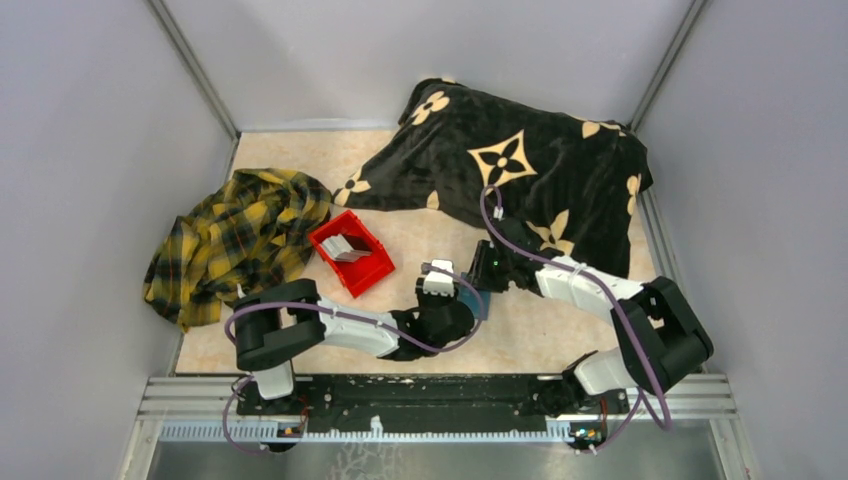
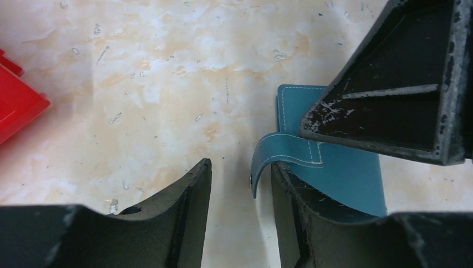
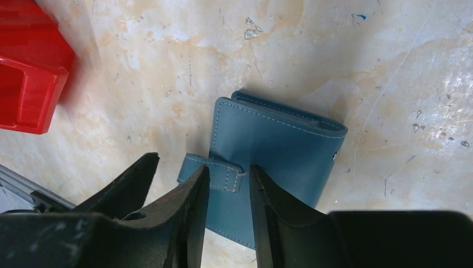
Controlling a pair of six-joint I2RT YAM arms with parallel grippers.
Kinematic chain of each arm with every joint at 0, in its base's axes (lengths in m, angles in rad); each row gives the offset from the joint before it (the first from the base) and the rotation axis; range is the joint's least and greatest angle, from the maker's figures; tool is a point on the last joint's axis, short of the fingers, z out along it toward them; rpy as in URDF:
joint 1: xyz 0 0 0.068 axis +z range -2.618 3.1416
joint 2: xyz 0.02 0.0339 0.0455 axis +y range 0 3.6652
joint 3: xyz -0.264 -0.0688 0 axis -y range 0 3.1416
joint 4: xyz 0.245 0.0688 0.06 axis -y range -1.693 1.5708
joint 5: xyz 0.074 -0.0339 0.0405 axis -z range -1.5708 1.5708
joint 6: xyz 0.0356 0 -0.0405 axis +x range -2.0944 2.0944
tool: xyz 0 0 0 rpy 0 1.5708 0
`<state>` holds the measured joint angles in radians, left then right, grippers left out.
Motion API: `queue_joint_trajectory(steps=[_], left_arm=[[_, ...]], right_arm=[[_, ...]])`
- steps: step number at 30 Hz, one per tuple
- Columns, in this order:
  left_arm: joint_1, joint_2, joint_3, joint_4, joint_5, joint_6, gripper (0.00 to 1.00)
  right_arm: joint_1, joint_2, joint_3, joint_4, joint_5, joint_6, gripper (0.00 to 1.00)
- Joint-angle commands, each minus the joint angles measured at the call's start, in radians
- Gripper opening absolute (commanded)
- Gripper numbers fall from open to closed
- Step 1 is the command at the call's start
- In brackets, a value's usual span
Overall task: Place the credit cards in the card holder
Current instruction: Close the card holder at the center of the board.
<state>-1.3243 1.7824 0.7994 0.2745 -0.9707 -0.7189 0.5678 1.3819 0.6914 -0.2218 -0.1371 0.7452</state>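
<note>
The teal-blue card holder (image 3: 279,139) lies closed on the marbled table; it also shows in the left wrist view (image 2: 346,178) and the top view (image 1: 476,299). Its strap (image 2: 266,152) curls up off the table. My left gripper (image 2: 240,170) is open, with the strap tip between its fingers, close to the right one. My right gripper (image 3: 228,174) is open with a narrow gap and stands over the strap's stitched base (image 3: 231,176) on the holder. The credit cards (image 1: 348,246), silvery grey, stand in a red bin (image 1: 372,268) to the left.
A yellow plaid cloth (image 1: 235,240) lies at the left. A black blanket with tan flowers (image 1: 520,170) covers the back right. The red bin's corner shows in the left wrist view (image 2: 17,106) and the right wrist view (image 3: 28,72). Grey walls enclose the table.
</note>
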Motion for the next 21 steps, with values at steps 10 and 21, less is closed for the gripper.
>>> queue_joint_trajectory(steps=[10,21], left_arm=[[-0.039,-0.143,-0.047,-0.008,-0.025,0.061,0.49],[-0.064,-0.101,-0.004,0.114,0.105,0.184,0.48]], right_arm=[[0.018,0.043,-0.047,0.079,0.023,0.022,0.33],[0.018,0.054,-0.062,0.101,0.016,0.028,0.33]])
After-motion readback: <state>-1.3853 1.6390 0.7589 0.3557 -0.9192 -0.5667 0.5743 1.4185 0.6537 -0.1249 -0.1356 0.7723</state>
